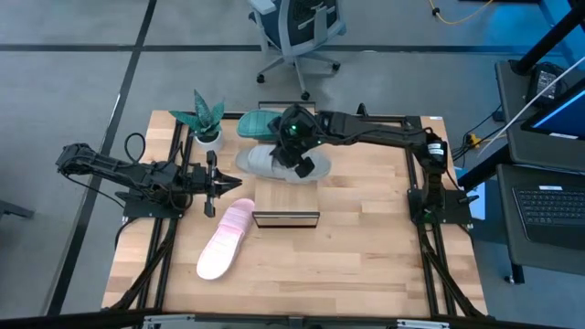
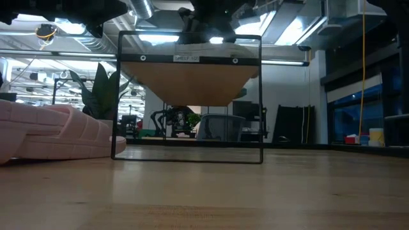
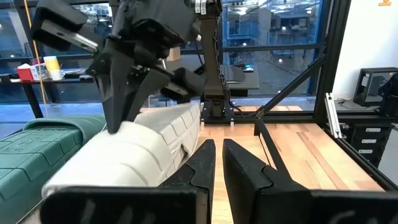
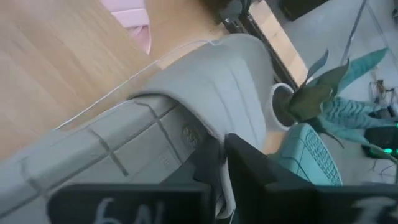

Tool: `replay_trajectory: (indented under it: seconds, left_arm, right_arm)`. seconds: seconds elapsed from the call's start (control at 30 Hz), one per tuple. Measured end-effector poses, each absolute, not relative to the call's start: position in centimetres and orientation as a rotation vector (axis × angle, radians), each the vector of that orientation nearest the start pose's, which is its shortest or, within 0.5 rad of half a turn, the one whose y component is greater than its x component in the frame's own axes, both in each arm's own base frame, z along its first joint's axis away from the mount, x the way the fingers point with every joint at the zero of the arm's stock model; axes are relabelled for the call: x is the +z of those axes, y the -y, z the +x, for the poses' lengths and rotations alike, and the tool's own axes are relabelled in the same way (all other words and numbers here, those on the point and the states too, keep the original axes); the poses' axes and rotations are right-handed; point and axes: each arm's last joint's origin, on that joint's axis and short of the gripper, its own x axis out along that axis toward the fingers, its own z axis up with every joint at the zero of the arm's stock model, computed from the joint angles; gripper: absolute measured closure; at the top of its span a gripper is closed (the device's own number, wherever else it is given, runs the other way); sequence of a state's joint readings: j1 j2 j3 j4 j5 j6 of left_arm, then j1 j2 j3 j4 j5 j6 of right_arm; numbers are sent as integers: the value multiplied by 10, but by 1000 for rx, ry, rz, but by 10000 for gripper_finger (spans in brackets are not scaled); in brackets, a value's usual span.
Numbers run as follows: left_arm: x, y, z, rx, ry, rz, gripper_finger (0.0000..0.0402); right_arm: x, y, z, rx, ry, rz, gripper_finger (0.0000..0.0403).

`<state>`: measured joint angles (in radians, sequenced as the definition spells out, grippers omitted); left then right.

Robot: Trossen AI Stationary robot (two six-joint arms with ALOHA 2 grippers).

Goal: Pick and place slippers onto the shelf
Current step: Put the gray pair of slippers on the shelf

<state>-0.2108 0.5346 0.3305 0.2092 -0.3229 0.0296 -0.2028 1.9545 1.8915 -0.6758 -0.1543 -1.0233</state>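
The left gripper (image 1: 218,185) waits at the table's left side with its fingers drawn nearly together around nothing, pointing right toward the shelf (image 1: 286,198). Just near of it the pale pink slipper (image 1: 225,240) lies on the wooden table (image 1: 366,256), angled toward the near left corner, its far end close beside the shelf. A small potted plant (image 1: 207,121) stands at the far left. The teal green slipper (image 1: 259,122) lies along the far edge. The right gripper (image 1: 297,157) is clamped on the light grey slipper (image 1: 265,163), which sits on the shelf.
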Motion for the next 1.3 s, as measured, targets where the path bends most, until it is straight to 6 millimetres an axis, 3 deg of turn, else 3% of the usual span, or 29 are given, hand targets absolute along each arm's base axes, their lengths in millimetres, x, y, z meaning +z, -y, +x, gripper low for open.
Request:
replay_trajectory:
  seconds: [0.13, 0.43, 0.7, 1.0, 1.17, 1.3]
  left_arm:
    - [248, 20, 139, 112, 3, 28, 376]
    - [248, 20, 139, 112, 3, 28, 376]
    - [248, 20, 139, 112, 4, 28, 376]
    - [248, 20, 139, 113, 4, 28, 376]
    - [248, 20, 139, 113, 3, 36, 376]
    - [248, 20, 139, 113, 3, 44, 376]
  right_arm:
    - [334, 83, 430, 318, -674, -819, 336]
    - [327, 82, 428, 331, -702, -795, 261]
    - [330, 82, 429, 301, -704, -819, 244]
    - [382, 63, 422, 227, -671, -839, 244]
    - [415, 58, 398, 265, -720, -613, 259]
    - [423, 61, 387, 422, -684, -422, 280]
